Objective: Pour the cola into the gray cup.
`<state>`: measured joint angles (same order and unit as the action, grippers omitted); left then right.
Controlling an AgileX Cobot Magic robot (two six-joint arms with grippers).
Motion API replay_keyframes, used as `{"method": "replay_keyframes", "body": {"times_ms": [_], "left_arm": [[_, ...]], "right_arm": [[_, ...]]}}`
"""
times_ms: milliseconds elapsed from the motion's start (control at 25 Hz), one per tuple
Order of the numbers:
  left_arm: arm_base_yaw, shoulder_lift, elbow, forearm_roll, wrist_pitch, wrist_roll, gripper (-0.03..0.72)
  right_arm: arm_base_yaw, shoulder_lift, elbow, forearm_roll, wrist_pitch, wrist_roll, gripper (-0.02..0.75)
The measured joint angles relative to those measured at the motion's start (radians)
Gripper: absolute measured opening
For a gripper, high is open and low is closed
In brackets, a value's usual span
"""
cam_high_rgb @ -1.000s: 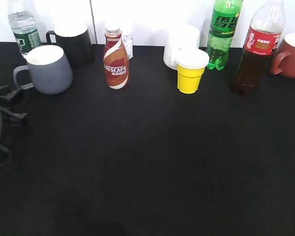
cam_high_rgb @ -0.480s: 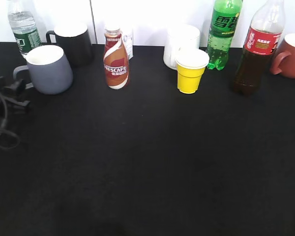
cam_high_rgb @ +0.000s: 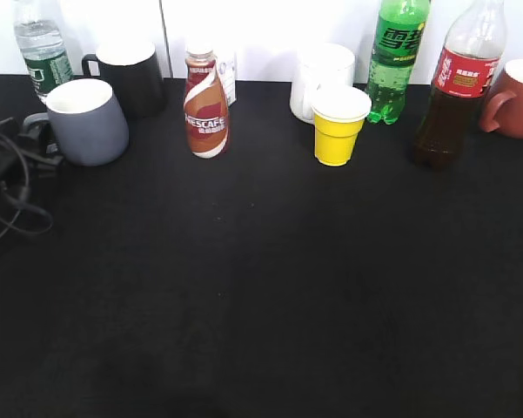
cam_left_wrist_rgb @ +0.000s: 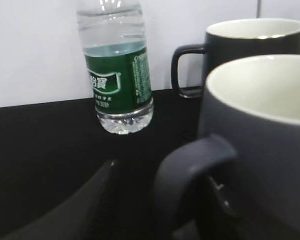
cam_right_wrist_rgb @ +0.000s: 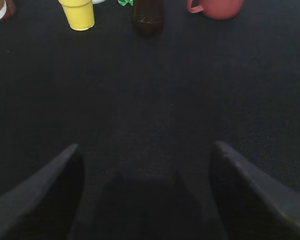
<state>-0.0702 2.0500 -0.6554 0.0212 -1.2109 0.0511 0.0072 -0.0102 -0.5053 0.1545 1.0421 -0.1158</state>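
Two grippers are standing open and empty: the left gripper (cam_high_rgb: 36, 150) straddling the gray cup's (cam_high_rgb: 89, 122) handle at nine o'clock, the right gripper (cam_right_wrist_rgb: 147, 195) hovering over bare tabletop (cam_high_rgb: 270, 279).

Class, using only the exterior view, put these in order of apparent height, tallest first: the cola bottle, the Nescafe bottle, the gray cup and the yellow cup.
1. cola bottle, though its top is cut off
2. Nescafe bottle
3. gray cup and yellow cup: too alike to rank

Both end effectors (cam_high_rgb: 36, 144) (cam_right_wrist_rgb: 145, 200) open, only the left one low.
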Motion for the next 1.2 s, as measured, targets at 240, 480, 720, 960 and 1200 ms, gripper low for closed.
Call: {"method": "replay_keyframes", "body": {"times_ms": [240, 480, 720, 960, 1200], "left_arm": [[0.011, 0.005, -0.039, -0.033, 0.015, 0.001, 0.326], [0.013, 0.018, -0.039, -0.038, 0.024, 0.01, 0.066], [0.019, 0.06, -0.045, -0.029, -0.039, 0.007, 0.059], [0.019, -0.026, -0.039, 0.076, 0.083, 0.018, 0.056], [0.019, -0.174, -0.039, 0.088, 0.249, 0.022, 0.055]], "right_arm": [[0.0, 0.0, 0.0, 0.006, 0.0, 0.0, 0.592], [0.0, 0.0, 0.0, 0.014, 0.0, 0.0, 0.592], [0.0, 0.0, 0.0, 0.014, 0.0, 0.0, 0.592], [0.0, 0.0, 0.0, 0.019, 0.0, 0.0, 0.592], [0.0, 0.0, 0.0, 0.021, 0.0, 0.0, 0.592]]}}
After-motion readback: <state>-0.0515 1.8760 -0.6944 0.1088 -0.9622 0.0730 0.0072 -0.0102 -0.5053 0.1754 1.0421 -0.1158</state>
